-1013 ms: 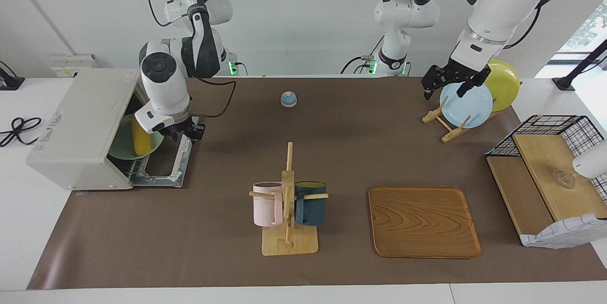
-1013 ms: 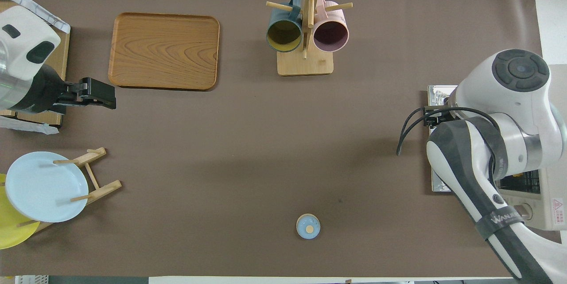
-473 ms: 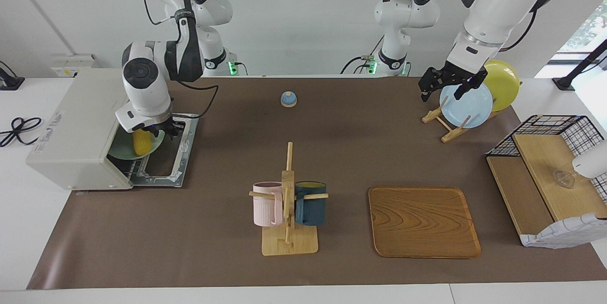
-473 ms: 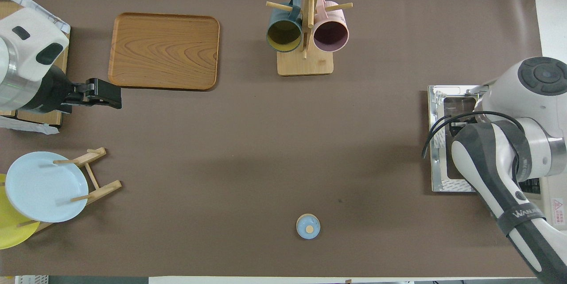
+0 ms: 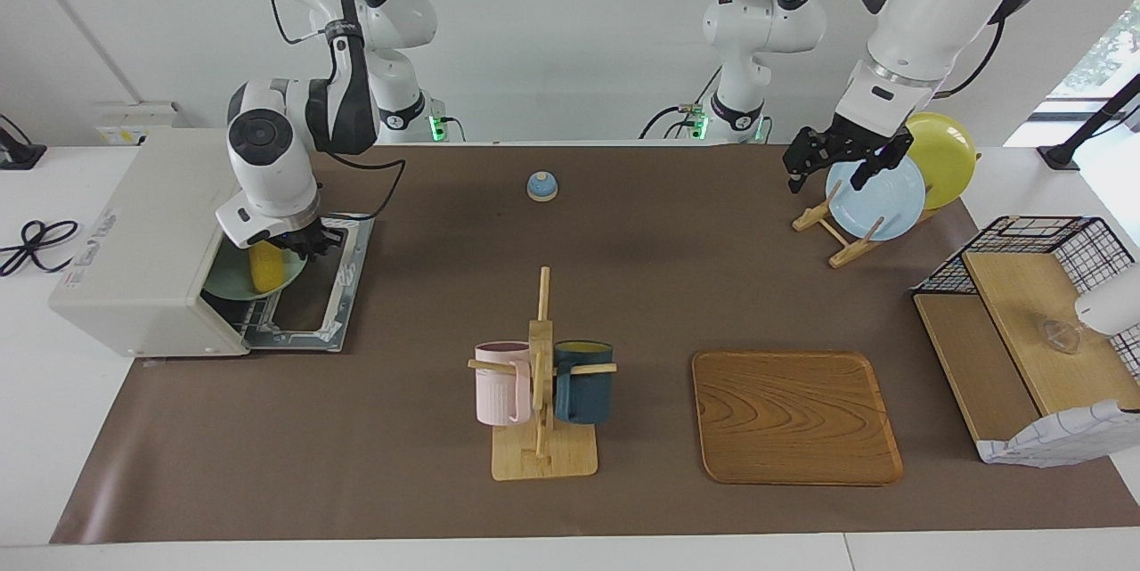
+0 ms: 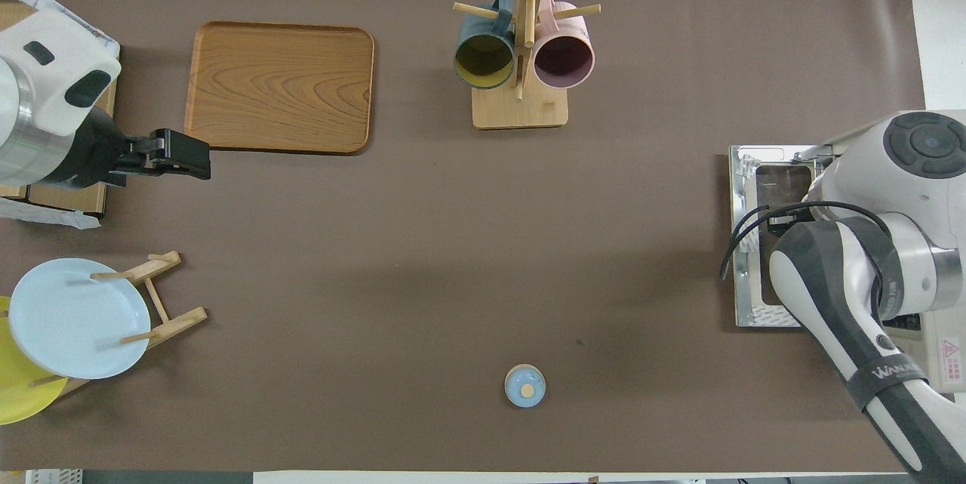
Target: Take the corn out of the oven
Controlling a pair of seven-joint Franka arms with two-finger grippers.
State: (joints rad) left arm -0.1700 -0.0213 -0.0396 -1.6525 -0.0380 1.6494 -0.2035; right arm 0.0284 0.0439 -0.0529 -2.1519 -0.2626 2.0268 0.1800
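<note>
The off-white oven [image 5: 151, 241] stands at the right arm's end of the table, its door [image 5: 325, 286] folded down flat. Inside the opening the yellow corn [image 5: 265, 268] lies on a green plate [image 5: 227, 284] on the wire rack. My right gripper [image 5: 301, 245] is at the oven's mouth, right at the corn's upper end. In the overhead view the right arm covers the corn, and only the oven's corner [image 6: 939, 352] and door [image 6: 755, 242] show. My left gripper [image 5: 837, 163] hangs open and empty in the air by the plate rack.
A wooden rack [image 5: 842, 237] holds a blue and a yellow plate. A mug tree [image 5: 541, 393] with a pink and a dark blue mug, a wooden tray [image 5: 795, 415], a small blue bell [image 5: 541, 186] and a wire basket with boards [image 5: 1024, 330] are on the table.
My right gripper has moved from over the open door in to the oven's mouth, down to the corn. My left gripper has shifted slightly toward the table's middle.
</note>
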